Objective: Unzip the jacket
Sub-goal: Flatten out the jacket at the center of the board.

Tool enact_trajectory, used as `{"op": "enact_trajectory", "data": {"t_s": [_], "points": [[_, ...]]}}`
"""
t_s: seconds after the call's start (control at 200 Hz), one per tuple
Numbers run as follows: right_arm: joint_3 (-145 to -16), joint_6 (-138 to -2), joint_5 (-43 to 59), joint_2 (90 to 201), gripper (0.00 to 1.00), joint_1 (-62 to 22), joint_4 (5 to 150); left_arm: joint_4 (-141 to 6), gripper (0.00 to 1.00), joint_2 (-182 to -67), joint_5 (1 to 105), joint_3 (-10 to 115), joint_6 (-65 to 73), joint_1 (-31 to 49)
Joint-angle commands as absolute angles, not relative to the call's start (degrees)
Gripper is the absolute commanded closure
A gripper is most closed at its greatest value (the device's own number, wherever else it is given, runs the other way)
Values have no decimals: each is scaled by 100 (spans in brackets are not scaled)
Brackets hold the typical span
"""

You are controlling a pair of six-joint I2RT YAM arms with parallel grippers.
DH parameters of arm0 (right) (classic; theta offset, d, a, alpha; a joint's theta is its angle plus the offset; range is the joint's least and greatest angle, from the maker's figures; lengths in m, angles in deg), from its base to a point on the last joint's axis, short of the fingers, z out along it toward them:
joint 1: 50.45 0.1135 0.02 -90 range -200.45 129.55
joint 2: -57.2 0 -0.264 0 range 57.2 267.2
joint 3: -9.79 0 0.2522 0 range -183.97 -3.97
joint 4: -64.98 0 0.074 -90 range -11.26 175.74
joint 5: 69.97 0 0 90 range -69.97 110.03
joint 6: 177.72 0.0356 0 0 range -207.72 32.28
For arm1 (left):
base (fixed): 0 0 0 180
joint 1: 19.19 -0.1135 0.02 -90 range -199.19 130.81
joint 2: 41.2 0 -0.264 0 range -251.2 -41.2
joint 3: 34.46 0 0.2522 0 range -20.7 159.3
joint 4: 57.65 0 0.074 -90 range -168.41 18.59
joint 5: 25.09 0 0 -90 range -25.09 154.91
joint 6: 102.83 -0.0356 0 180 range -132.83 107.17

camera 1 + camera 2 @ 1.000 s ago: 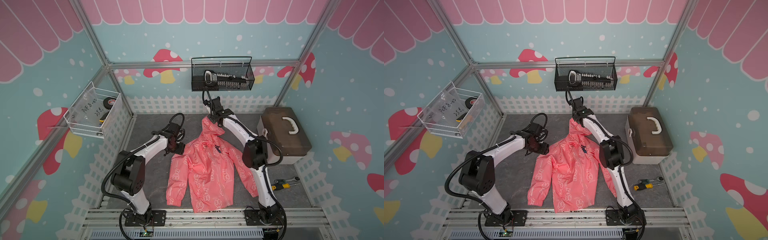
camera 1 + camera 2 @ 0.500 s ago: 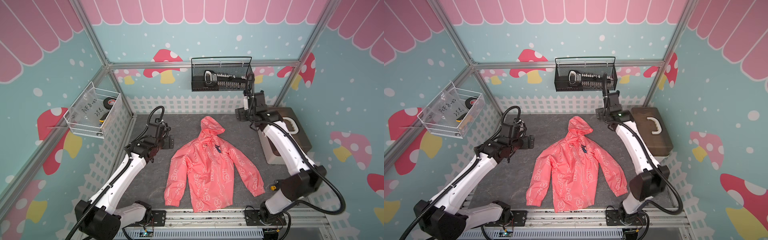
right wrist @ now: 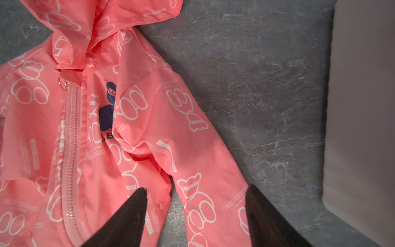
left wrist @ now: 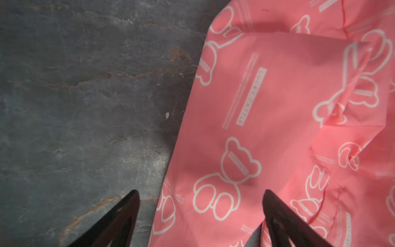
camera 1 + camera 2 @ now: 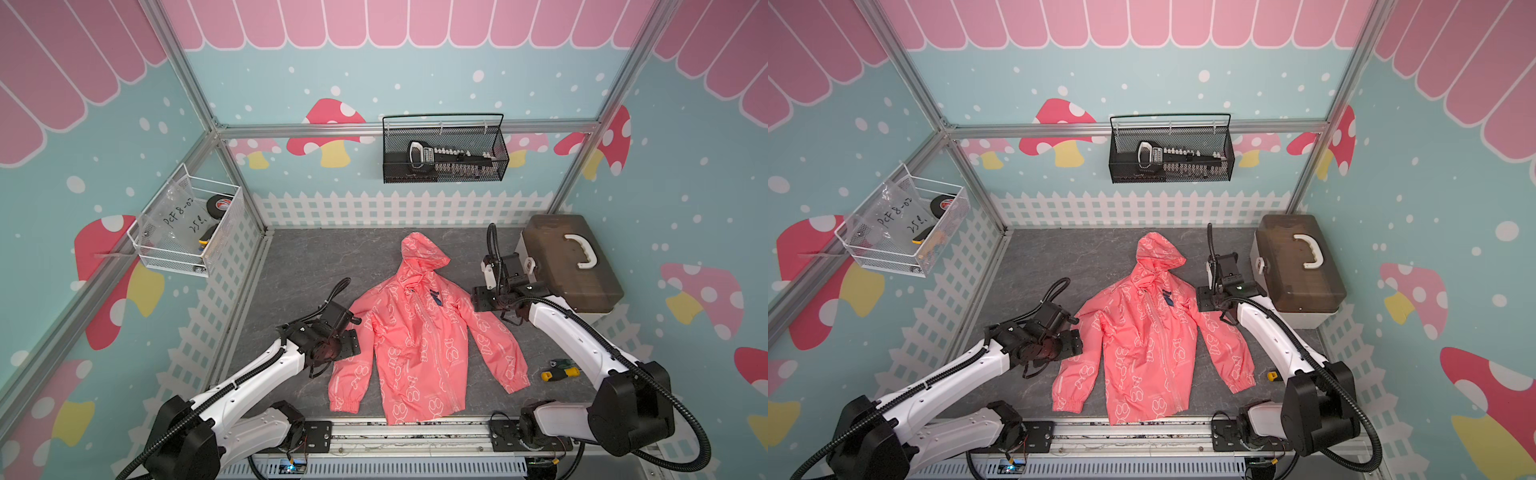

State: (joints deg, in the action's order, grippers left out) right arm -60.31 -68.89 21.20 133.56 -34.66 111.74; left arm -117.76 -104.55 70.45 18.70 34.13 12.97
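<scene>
The coral-pink jacket (image 5: 419, 332) (image 5: 1142, 336) lies flat on the grey table, hood toward the back wall. Its front zipper (image 3: 70, 149) is closed, with the ring pull (image 3: 63, 84) up at the collar beside the navy bear logo (image 3: 108, 111). My left gripper (image 4: 201, 192) (image 5: 351, 340) hangs open over the outer edge of one sleeve (image 4: 245, 107), nothing between its fingers. My right gripper (image 3: 196, 188) (image 5: 484, 299) stands open above the other sleeve (image 3: 192, 149), near the shoulder, and holds nothing.
A brown toolbox (image 5: 569, 266) with a white handle stands at the right, close behind my right gripper. A screwdriver (image 5: 559, 370) lies by the right arm. A black wire basket (image 5: 444, 153) hangs on the back wall, a white one (image 5: 187, 232) on the left wall.
My right gripper left the hood, swung to the right and came down by the sleeve. My left gripper drew back from the shoulder and now sits lower along the other sleeve. The jacket lies unmoved.
</scene>
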Motion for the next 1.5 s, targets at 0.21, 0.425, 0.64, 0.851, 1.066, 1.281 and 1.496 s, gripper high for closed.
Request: {"op": "enact_trajectory", "data": {"t_s": [0.21, 0.425, 0.64, 0.851, 1.066, 1.281, 1.496], "points": [[-5583, -6447, 1205, 13607, 54, -3466, 10433, -10986, 13, -10966, 7236, 1349, 3965, 1336], [-5583, -6451, 1290, 13564, 55, -3467, 10428, -10349, 18, -11719, 6930, 1209, 4007, 1307], [-5547, -6545, 1308, 13521, 63, -3465, 10503, -10165, 87, -11590, 6939, 1174, 3779, 658], [-5567, -6642, 1375, 13341, 67, -3472, 10558, -10817, 100, -11146, 7268, 1778, 2857, -796], [-5583, -6684, 1306, 13477, 66, -3469, 10549, -10709, 100, -11325, 7066, 2761, 2497, -2057], [-5564, -6794, 1266, 13706, 29, -3472, 10763, -11709, 33, -11602, 8048, 4162, 1846, -1955], [-5714, -6803, 1394, 14026, 19, -3448, 10998, -11835, 16, -10927, 7531, 3458, 1903, -1438]]}}
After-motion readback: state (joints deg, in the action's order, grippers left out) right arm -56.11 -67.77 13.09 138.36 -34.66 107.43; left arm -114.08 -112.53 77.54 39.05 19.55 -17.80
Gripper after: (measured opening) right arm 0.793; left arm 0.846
